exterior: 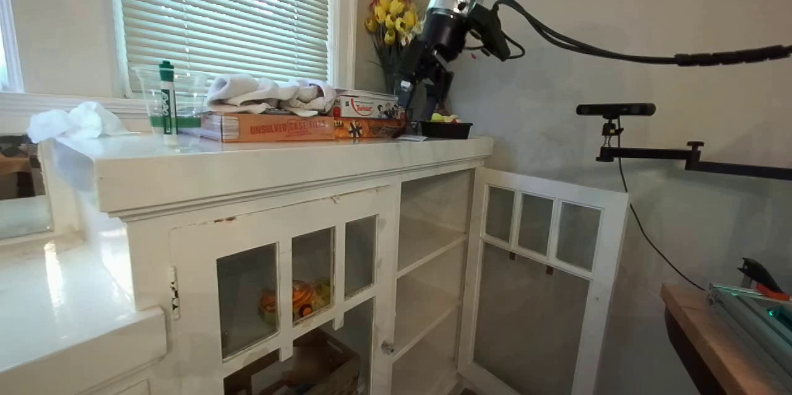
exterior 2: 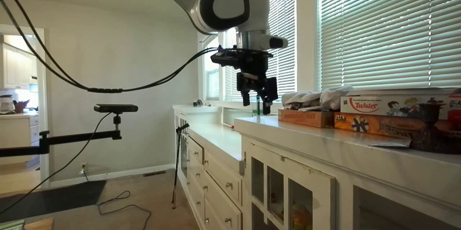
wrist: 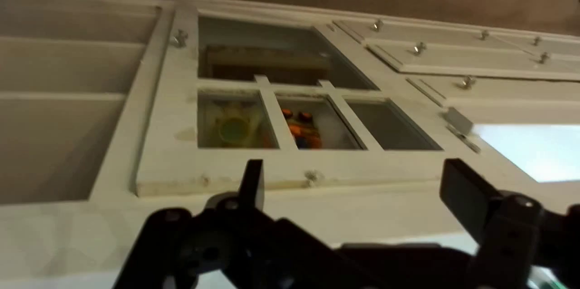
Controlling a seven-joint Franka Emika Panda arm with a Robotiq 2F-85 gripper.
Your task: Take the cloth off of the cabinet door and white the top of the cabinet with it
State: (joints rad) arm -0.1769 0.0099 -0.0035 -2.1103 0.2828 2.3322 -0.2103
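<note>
Loosely folded, the white cloth (exterior: 266, 95) lies on the game boxes on top of the white cabinet (exterior: 297, 163); it also shows in an exterior view as a pale heap (exterior 2: 302, 98). One glass-paned cabinet door (exterior: 609, 234) is swung out, and nothing hangs on it. Another door (wrist: 272, 166) is closed beneath the top slab. My gripper (exterior 2: 256, 105) points down in the air, above the level of the cabinet top. Its fingers are spread wide with nothing between them in the wrist view, where the gripper (wrist: 355, 180) faces the cabinet's front edge.
The Unsolved Case Files box (exterior: 284, 127) and Twister box (exterior: 368, 105) stand on the top. A green marker (exterior: 167, 98), a clear tub (exterior: 195, 98), a puffy white bundle (exterior: 80, 122), a black tray (exterior: 445, 130) and a dark candle holder (exterior 2: 430, 125) are there too.
</note>
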